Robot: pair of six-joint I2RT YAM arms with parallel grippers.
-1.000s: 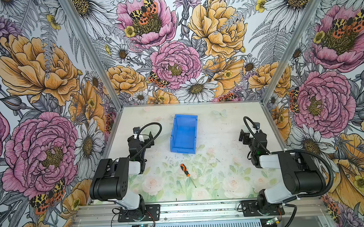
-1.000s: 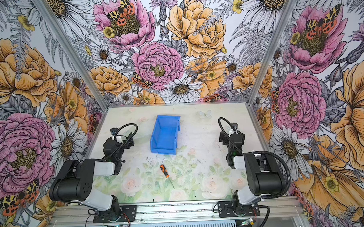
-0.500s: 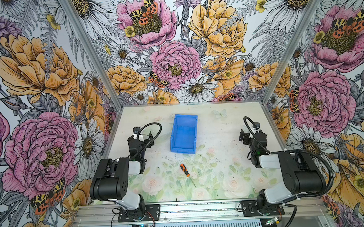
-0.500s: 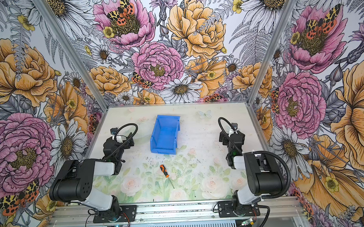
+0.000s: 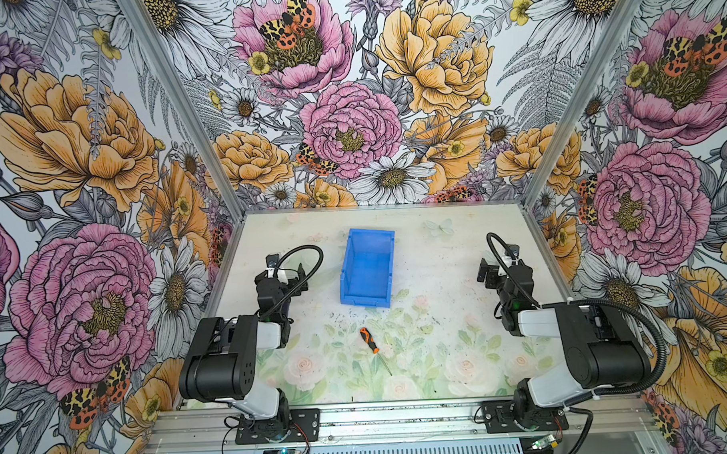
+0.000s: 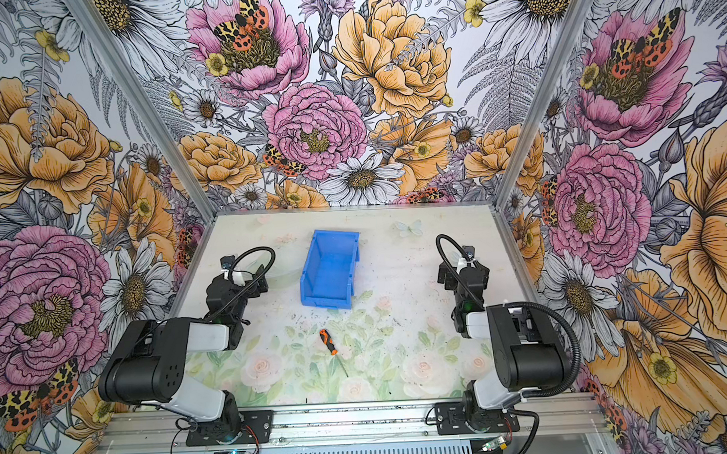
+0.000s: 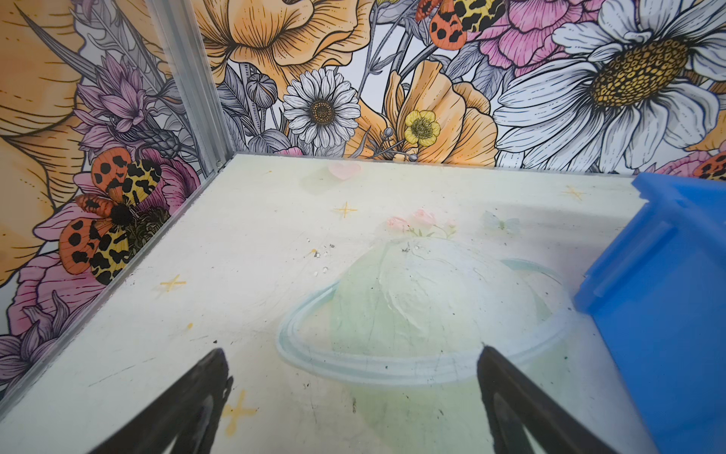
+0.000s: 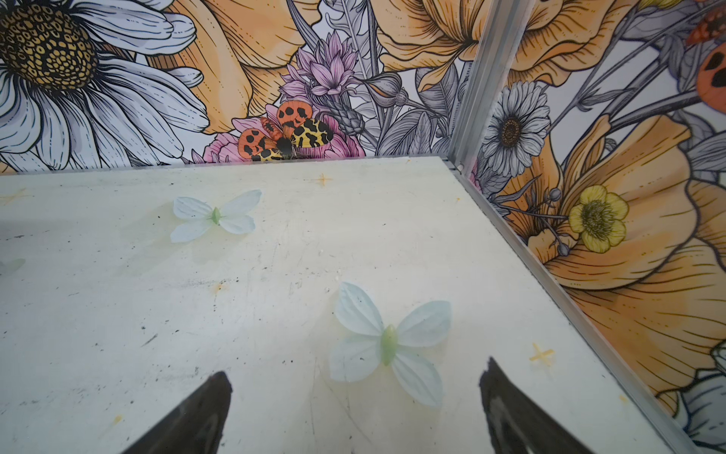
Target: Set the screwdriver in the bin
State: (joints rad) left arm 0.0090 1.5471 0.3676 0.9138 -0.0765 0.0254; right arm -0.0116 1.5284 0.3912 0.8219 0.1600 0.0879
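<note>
Currently unstarted: screwdriver [image 5: 370,341] lies at 6 o'clock from the bin [image 5: 365,301], apart; bin seemingly empty. Left gripper [image 7: 351,351], right gripper [image 8: 355,373] both spread, holding nothing. Grasp and drop remain.

The screwdriver [image 6: 329,342] is lying on the table [image 6: 396,272] near the bin [image 6: 327,301]. The left gripper [image 6: 262,283] and right gripper [image 6: 441,277] are flanking the bin.

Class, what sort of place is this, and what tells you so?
Probably a robot test booth: a left arm and right arm bolted to a metal rail, flower-printed walls enclosing a table, only a bin and screwdriver laid out.
</note>
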